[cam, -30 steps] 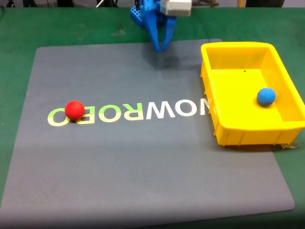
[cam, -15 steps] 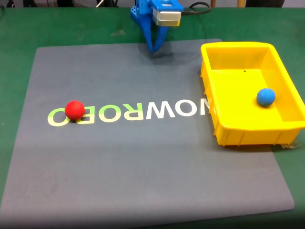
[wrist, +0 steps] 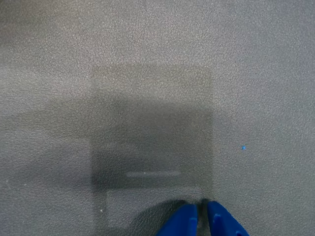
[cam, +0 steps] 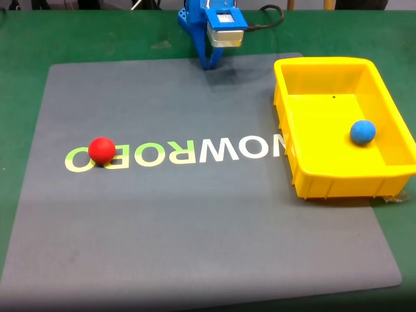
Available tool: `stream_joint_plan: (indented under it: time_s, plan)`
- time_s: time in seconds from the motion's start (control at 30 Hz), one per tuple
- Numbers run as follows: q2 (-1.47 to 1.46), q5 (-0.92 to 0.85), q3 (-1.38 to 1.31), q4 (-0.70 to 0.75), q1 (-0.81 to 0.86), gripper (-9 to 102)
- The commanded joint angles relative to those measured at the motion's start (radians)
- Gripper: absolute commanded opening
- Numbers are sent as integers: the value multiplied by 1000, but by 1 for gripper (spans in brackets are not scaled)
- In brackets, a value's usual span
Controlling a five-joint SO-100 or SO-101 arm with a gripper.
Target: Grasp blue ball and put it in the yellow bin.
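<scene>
The blue ball (cam: 363, 132) lies inside the yellow bin (cam: 325, 65) on its floor, toward the right wall in the fixed view. My blue gripper (cam: 211, 64) hangs at the far edge of the grey mat, well left of the bin and far from the ball. In the wrist view the gripper (wrist: 202, 209) comes in from the bottom edge, its two blue fingertips pressed together with nothing between them, just over the bare mat.
A red ball (cam: 102, 150) rests on the left of the grey mat (cam: 195, 221), on its printed lettering. Green table (cam: 26, 39) surrounds the mat. The bin stands on the mat's right edge.
The arm has shifted a little left at the far edge of the mat and its gripper has dropped lower and folded in. Both balls and the bin stayed still.
</scene>
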Motion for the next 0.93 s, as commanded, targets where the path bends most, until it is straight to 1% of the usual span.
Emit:
stream_joint_plan:
  time_s: [0.0,0.9]
  plan:
    - [11,11,31,20,3,0]
    - [5,26,31,20,2,0]
